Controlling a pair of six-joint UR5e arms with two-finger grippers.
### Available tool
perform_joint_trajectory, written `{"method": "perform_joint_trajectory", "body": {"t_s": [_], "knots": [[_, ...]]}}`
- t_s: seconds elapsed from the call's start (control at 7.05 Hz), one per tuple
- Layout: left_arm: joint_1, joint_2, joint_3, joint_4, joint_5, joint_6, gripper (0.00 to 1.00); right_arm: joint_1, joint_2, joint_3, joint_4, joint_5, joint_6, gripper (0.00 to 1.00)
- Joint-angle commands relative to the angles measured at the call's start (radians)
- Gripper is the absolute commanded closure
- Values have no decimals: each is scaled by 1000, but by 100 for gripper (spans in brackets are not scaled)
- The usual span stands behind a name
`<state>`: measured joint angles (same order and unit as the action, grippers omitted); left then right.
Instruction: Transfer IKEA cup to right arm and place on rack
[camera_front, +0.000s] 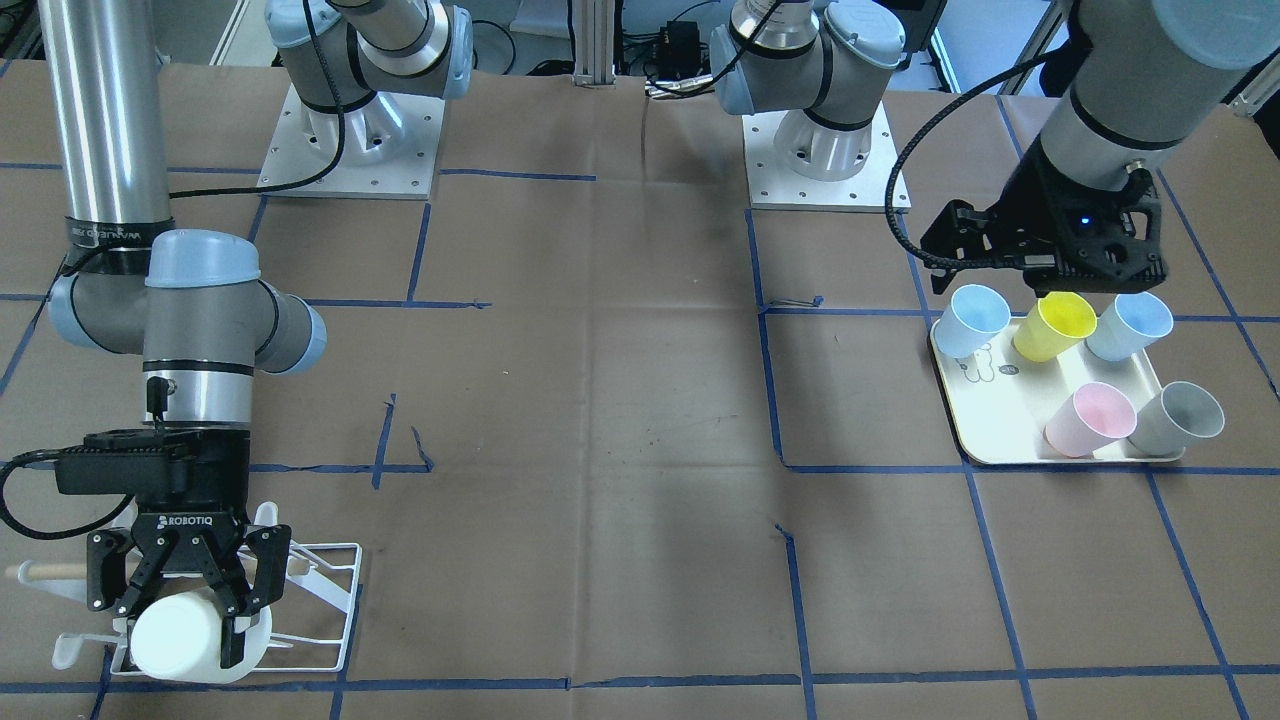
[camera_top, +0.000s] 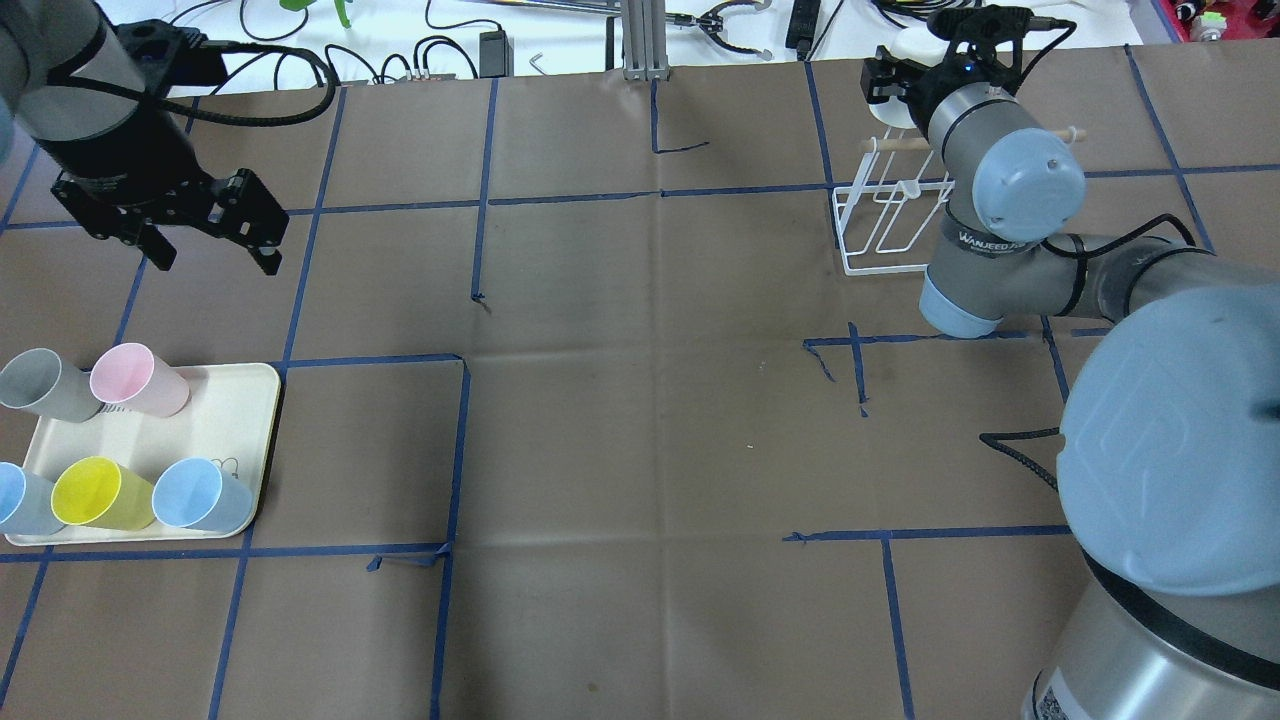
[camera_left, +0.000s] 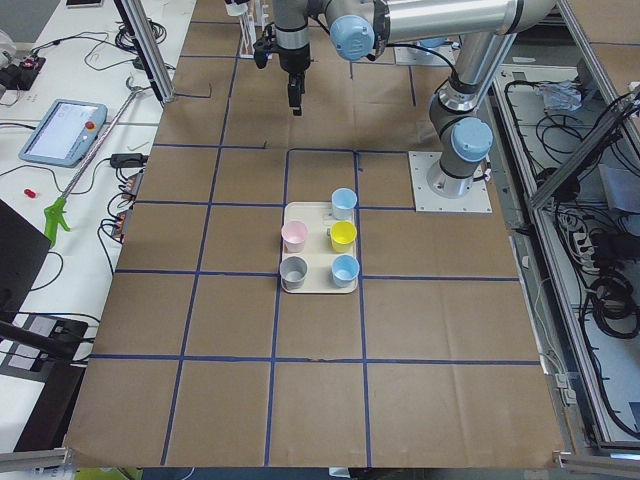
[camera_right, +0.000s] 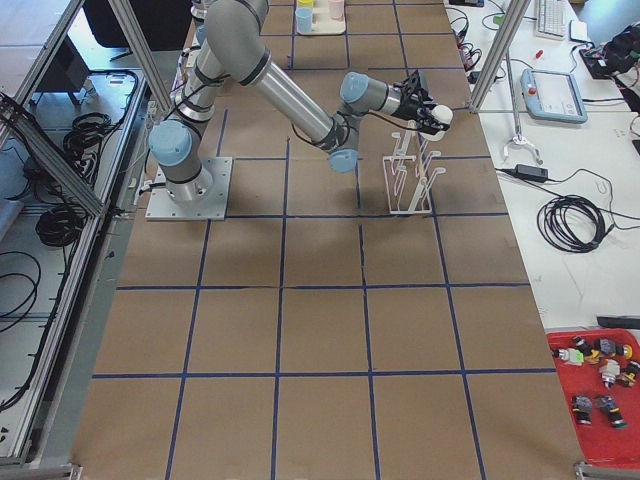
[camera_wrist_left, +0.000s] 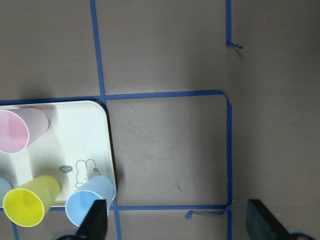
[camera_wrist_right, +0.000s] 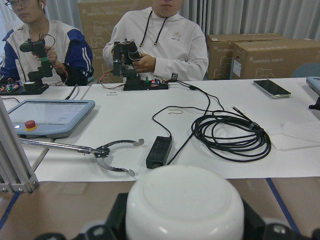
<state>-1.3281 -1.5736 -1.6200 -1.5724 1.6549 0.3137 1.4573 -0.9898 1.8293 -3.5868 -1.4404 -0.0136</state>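
My right gripper (camera_front: 190, 605) is shut on a white IKEA cup (camera_front: 178, 640), held on its side over the near end of the white wire rack (camera_front: 325, 590). The right wrist view shows the cup's base (camera_wrist_right: 185, 202) between the fingers. Whether the cup touches a prong I cannot tell. In the overhead view the rack (camera_top: 885, 235) stands at the far right, with the right gripper (camera_top: 900, 90) above its far end. My left gripper (camera_top: 212, 255) is open and empty, hovering beyond the cream tray (camera_top: 235, 420). Its fingertips (camera_wrist_left: 95, 220) show spread wide.
The cream tray (camera_front: 1000, 440) holds several cups standing upright: two light blue, a yellow (camera_front: 1052, 325), a pink (camera_front: 1090, 418) and a grey (camera_front: 1180, 418). Two operators sit behind a white desk with cables beyond the table's edge (camera_wrist_right: 165, 30).
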Motion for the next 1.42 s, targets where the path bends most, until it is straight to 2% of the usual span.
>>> {"method": "perform_joint_trajectory", "body": {"t_s": [0.0, 0.14, 0.28, 0.43, 0.57, 0.85, 1.28], "knots": [[128, 73, -110, 34, 3, 151, 3, 0, 20, 1, -16, 0, 3, 71], [186, 108, -180, 81, 3, 232, 3, 0, 19, -4, -17, 0, 4, 21], [258, 144, -252, 104, -4, 281, 3, 0, 19, -4, -13, -2, 4, 1], [306, 176, -318, 142, -6, 315, 3, 0, 17, -4, -12, -3, 1, 0], [306, 193, -361, 196, -6, 315, 3, 0, 17, -4, -12, -3, 1, 0], [305, 182, -400, 216, -51, 314, 3, 1, 11, -7, -7, -3, 4, 0], [305, 165, -553, 409, -58, 315, 3, 12, -67, 5, -1, -2, 17, 0]]}}
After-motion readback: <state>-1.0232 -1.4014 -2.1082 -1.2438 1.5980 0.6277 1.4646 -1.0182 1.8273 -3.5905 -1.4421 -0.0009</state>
